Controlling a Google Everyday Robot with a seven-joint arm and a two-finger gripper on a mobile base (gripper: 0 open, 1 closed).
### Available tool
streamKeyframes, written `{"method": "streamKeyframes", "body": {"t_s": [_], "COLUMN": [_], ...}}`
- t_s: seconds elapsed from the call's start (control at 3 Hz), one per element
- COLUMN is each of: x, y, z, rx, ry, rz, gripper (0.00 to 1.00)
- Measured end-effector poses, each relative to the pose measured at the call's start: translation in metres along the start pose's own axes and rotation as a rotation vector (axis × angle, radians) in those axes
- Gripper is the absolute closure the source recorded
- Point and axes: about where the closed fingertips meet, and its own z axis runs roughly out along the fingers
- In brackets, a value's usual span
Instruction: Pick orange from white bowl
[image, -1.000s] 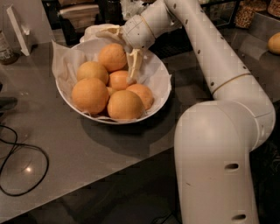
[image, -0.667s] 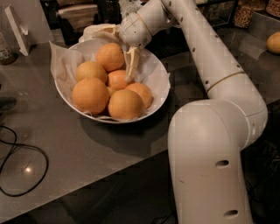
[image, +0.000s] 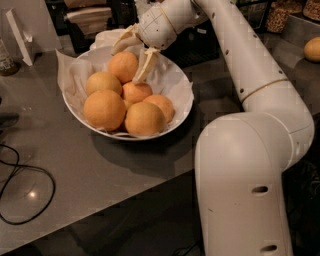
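Grey worktop (image: 100, 170) carries the white bowl (image: 184, 102), which sits toward the back left and is lined with crinkled white paper (image: 70, 75) that sticks up past the rim. Six fruits are heaped in it that I can count. The orange (image: 121, 70) the tool is at lies at the rear of the heap, resting on its neighbours.

The white arm (image: 260, 65) reaches over from the right and bends down to the far side of the bowl. The tool (image: 125, 65) hangs right over that rear orange with its two pale fingers (image: 144, 65) partly open. One finger slants past the fruit's upper left and the other runs down its right side, so the orange sits between them. They have not closed on it, and I cannot tell if either finger touches the skin.

A black cable (image: 25, 192) loops across the near left of the worktop. One more orange fruit (image: 312, 49) lies well apart at the far right.
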Motion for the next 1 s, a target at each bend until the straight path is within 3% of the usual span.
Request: {"method": "streamKeyframes", "body": {"t_s": [0.33,0.67,1.0], "x": [-0.002,-0.004,-0.007], "y": [-0.001,0.002,0.007], "z": [-0.002,-0.017,-0.025], "rx": [0.002,0.047,0.082], "ry": [0.001,0.006,0.011], "rz": [-0.002,-0.021,-0.029], "gripper": [0.91,1.0,1.0]}}
